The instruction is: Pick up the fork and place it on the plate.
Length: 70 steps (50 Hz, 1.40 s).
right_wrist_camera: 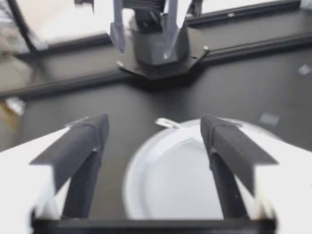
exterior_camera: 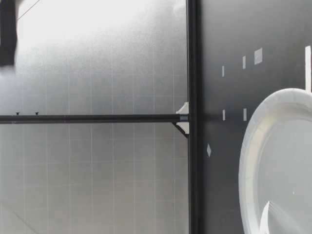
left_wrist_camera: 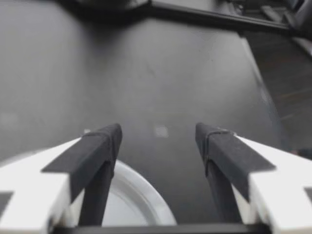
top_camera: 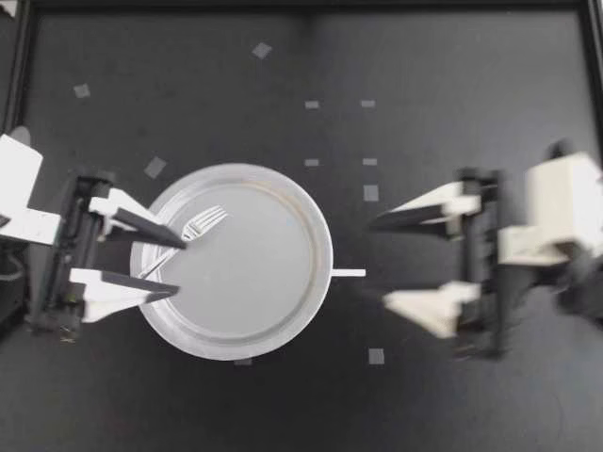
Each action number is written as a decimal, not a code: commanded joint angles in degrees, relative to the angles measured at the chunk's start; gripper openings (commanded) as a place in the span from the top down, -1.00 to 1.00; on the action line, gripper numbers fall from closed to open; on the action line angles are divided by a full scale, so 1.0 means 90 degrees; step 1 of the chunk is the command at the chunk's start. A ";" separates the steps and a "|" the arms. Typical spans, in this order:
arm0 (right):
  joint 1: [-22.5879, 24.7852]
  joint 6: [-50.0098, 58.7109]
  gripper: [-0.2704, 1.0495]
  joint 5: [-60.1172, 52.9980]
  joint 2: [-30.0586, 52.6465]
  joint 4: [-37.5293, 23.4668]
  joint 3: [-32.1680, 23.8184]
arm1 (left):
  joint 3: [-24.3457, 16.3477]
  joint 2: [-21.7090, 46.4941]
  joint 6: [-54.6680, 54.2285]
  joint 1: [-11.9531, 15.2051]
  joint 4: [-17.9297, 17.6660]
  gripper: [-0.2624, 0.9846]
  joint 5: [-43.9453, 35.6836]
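- Left gripper [top_camera: 177,266]: released, fingers either side of the fork's handle at the plate's left rim.
- Fork [top_camera: 200,226]: lies on the plate [top_camera: 283,320], plain only from above.
- Right gripper [top_camera: 384,264]: released, apart from the plate; its wrist view faces it.

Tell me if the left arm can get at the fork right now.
Probably yes: my left gripper hangs open over the fork on the plate; nothing else covers it.

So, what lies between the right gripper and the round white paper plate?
In the top view, only bare black table and one thin white strip beside the round white plate lie ahead of my open right gripper.
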 commanded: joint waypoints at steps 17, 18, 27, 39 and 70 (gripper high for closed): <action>0.0010 0.0439 -0.49 0.0322 -0.0156 -0.0215 0.0586 | -0.0518 0.1807 0.0527 0.0449 -0.0059 -0.40 -0.1543; 0.0010 0.0439 -0.49 0.0332 -0.0146 -0.0215 0.0596 | -0.0527 0.1836 0.0527 0.0449 -0.0059 -0.40 -0.1533; 0.0010 0.0449 -0.49 0.0352 -0.0166 -0.0205 0.0654 | -0.0576 0.2187 0.0508 0.0449 -0.0078 -0.40 -0.1523; 0.0010 0.0420 -0.49 0.0469 -0.0205 -0.0215 0.0713 | -0.0762 0.2441 0.0459 0.0449 -0.0137 -0.40 -0.1523; 0.0010 0.0439 -0.49 0.0977 -0.0088 -0.0215 0.0986 | -0.1094 0.2920 0.0410 0.0674 -0.0195 -0.40 -0.1572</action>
